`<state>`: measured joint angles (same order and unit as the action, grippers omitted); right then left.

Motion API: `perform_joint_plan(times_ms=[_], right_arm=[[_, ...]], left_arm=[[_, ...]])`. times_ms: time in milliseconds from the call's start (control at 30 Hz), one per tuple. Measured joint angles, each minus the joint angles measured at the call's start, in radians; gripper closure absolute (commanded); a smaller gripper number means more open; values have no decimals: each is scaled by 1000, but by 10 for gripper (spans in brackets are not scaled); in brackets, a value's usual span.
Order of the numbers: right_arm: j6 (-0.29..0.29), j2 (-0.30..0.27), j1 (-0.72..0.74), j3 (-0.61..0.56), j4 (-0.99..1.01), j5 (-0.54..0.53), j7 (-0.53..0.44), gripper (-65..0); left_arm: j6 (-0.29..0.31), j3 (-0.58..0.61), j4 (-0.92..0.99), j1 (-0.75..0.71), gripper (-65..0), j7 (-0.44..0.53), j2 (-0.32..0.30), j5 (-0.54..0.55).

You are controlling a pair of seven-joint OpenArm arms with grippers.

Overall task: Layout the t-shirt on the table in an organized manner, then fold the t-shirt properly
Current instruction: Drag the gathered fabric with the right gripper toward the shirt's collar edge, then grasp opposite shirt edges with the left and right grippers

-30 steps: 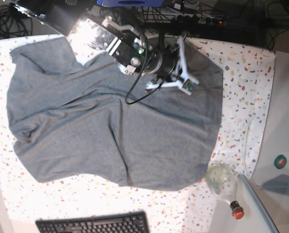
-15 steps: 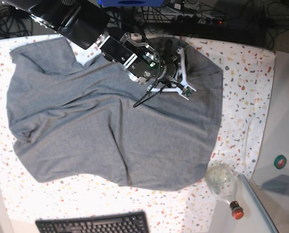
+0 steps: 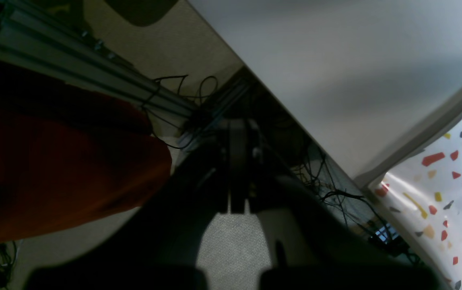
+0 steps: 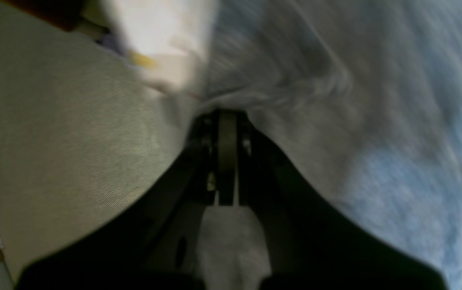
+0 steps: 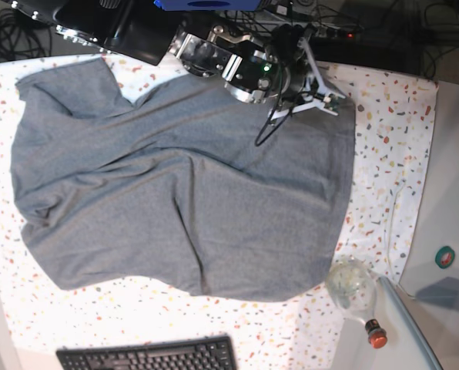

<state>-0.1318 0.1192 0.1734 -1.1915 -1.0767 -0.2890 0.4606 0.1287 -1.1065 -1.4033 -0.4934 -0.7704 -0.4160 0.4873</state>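
On my left wrist camera I see the left gripper (image 3: 237,209) hanging off the table, over grey carpet, with cables and an aluminium frame rail (image 3: 78,76) beyond it; its dark fingers run together to meet at the tip with nothing between them, so I read it as closed and empty. A corner of the speckled table (image 3: 448,201) shows at the right edge, beside a plain grey side surface (image 3: 355,80). On my right wrist camera the picture is blurred, but the right gripper (image 4: 226,161) has its fingers drawn together at the edge of the grey t-shirt (image 4: 376,141), fabric bunching right at the tip; I read it as pinching the shirt's edge, with floor to the left. On the base camera the t-shirt (image 5: 183,193) lies spread and wrinkled across most of the table (image 5: 391,146), one sleeve up at the far left corner. The right gripper (image 5: 322,96) sits at the shirt's far right edge. A keyboard (image 5: 149,356) lies at the near edge, and a clear bottle with a red cap (image 5: 356,297) rests just off the shirt's near right corner.
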Motion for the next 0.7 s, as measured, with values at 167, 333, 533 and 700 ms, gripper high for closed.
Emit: perform_joint_plan(times_ms=[167, 333, 533, 700], right_arm=[[0, 0, 30, -115, -10, 1, -1, 0], [0, 0, 36, -177, -32, 1, 6, 0], [14, -29, 44, -163, -178, -5, 15, 0], [271, -166, 34, 46, -381, -10, 153, 0]], left_arm=[[0, 1, -1, 0, 0, 0, 0, 0], [0, 1, -6, 0, 0, 0, 0, 1], [-12, 78, -7, 25, 0, -1, -3, -6], [-16, 264, -73, 70, 0, -48, 37, -3]])
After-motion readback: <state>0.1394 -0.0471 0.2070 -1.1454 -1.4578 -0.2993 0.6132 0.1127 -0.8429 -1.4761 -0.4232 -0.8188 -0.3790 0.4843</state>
